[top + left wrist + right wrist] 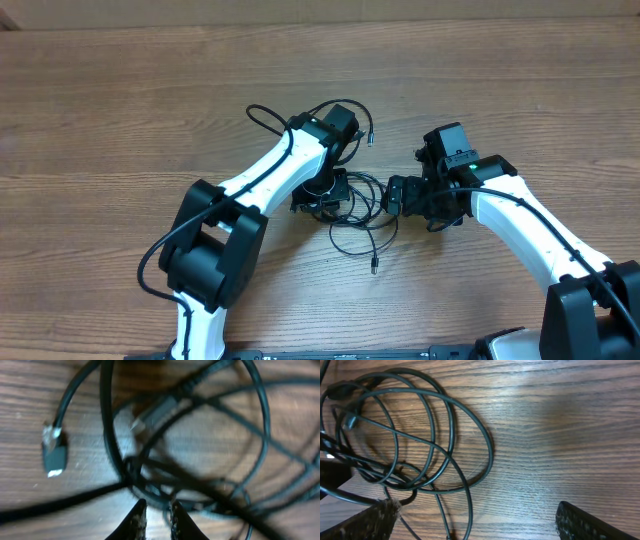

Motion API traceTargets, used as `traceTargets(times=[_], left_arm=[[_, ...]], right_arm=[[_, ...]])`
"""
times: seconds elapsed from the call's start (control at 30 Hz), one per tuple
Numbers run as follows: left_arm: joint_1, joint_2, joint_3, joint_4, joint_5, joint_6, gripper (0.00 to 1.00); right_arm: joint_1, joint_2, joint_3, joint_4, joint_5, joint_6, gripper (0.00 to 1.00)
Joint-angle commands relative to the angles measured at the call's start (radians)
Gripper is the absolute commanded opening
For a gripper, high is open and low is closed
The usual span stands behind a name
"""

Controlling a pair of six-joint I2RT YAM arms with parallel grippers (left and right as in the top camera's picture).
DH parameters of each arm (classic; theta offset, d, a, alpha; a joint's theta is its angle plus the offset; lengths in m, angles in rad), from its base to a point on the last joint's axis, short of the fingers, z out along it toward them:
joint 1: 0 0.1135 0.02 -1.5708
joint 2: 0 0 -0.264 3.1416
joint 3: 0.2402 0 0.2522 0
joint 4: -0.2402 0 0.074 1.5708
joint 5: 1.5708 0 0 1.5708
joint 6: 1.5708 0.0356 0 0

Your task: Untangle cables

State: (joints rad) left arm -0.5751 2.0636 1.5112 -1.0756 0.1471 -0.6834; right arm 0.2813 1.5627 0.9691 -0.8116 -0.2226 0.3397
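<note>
Black cables (106, 415) under slightly open left hand (157, 508); right hand (475, 512) released.

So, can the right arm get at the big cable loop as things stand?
Probably yes: its end effector is open wide, the cable loop lies just ahead on the table, and nothing sits between them.

**Brown wood-grain tabletop (100, 120) under soft light**

The flat brown tabletop fills every view, its grain running crosswise in the overhead view. Far beyond the right pincer (476, 508), along the top edge of that view, lies a paler tan strip (400, 10). Just ahead of the pincer, a pale sheen (560, 415) lies on the wood.
</note>
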Motion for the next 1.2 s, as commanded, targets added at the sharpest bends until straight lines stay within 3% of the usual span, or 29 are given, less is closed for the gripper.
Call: traceTargets(times=[0.0, 0.77, 1.17], left_arm=[[-0.003, 0.036, -0.006, 0.034, 0.013, -0.107, 0.19], [-0.035, 0.050, -0.006, 0.179, -0.008, -0.110, 0.22], [-0.086, 0.053, -0.006, 0.191, -0.106, -0.110, 0.23]], right_arm=[[-0.001, 0.004, -0.008, 0.010, -0.019, -0.012, 1.00], [-0.001, 0.004, -0.008, 0.013, -0.100, -0.039, 1.00], [0.000, 0.004, -0.017, -0.003, -0.127, -0.061, 1.00]])
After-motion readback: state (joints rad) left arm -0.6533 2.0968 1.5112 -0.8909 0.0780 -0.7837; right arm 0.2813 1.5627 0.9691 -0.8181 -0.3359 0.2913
